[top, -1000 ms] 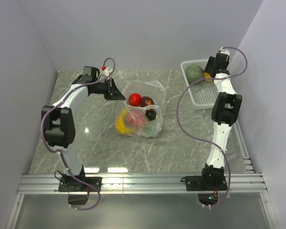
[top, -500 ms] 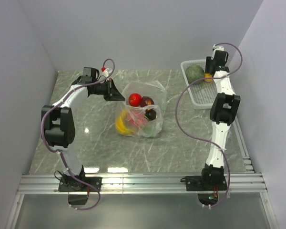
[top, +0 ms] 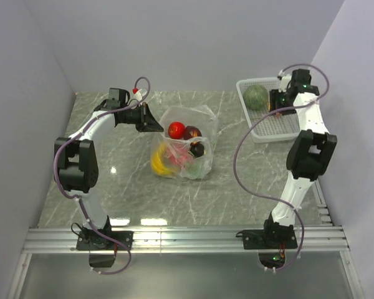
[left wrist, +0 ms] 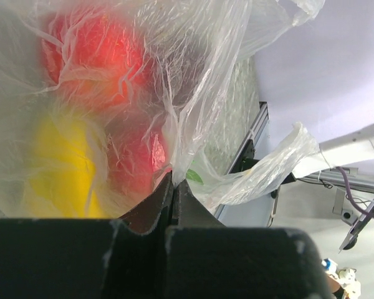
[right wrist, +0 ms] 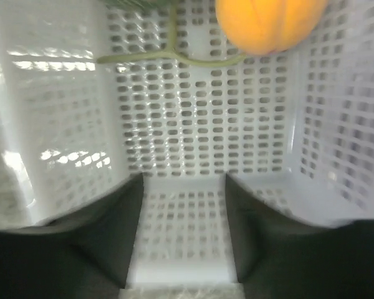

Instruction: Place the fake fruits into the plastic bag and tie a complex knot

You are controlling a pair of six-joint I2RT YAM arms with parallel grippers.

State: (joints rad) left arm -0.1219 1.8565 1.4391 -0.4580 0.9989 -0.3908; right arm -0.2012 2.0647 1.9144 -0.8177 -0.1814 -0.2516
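Left gripper [left wrist: 172, 185]: clenched, its two black fingers pressed together on a fold of the thin transparent crinkly plastic bag [top: 188, 151], gripping the rim on the side nearest the left arm. The bag stands near the middle of the grey marbled table [top: 230, 184] with its mouth open upward. It holds a glossy red ball [top: 176, 129] at the top beside a dark magenta-red piece [top: 192, 132], with a yellow banana-shaped fruit [top: 157, 163] low against the left wall. Other reddish pieces lie between them, too crumpled over by the film to tell apart. In the left wrist view the red and yellow fruits show as blurred patches pressing on the plastic just beyond the fingertips. Right gripper [right wrist: 182, 182]: its jaws stand apart with nothing between them, held above the white plastic lattice basket [top: 282, 129] at the far right corner of the table. A rounded orange-yellow fruit [right wrist: 271, 23] lies on the basket floor ahead of the fingers, apart from them. A dull green round melon [top: 256, 96] occupies the far left end of the basket, just beside the gripper.
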